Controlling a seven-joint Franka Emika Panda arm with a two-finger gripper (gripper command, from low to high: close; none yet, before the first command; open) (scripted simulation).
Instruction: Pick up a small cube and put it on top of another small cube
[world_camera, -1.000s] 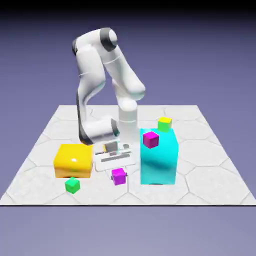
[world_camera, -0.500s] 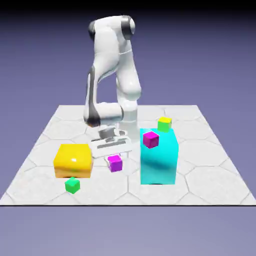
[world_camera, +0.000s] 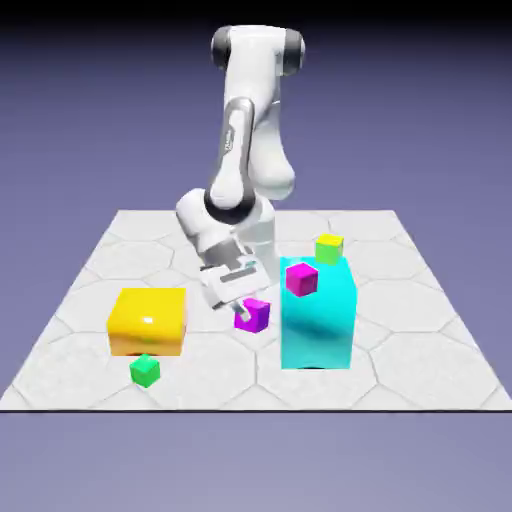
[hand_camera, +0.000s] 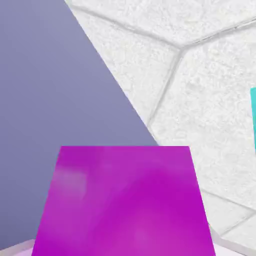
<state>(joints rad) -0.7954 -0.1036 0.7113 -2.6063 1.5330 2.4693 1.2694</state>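
The small cube (world_camera: 254, 315), bright violet-magenta, hangs tilted above the table, just left of the cyan block (world_camera: 318, 322) in the exterior view. My gripper (world_camera: 245, 306) is shut on it, with the hand slanted down toward the exterior view's right. In the hand view this small cube (hand_camera: 125, 200) fills the lower half and hides the fingertips. A pinker magenta small cube (world_camera: 301, 279) rests on the cyan block's top near its front left corner. A yellow-green small cube (world_camera: 329, 247) sits at the block's back edge. A green small cube (world_camera: 145, 370) lies on the table in front of the yellow block (world_camera: 148, 320).
The tall cyan block stands close to the held cube on the exterior view's right, and a sliver of it (hand_camera: 253, 120) shows at the hand view's right edge. The low yellow block sits to the left. The table edge (hand_camera: 115, 85) runs diagonally through the hand view.
The violet-magenta cube has left the table in my shut gripper. It has risen and moved toward the exterior view's right, nearer the cyan block. The arm has straightened up and the hand has tilted.
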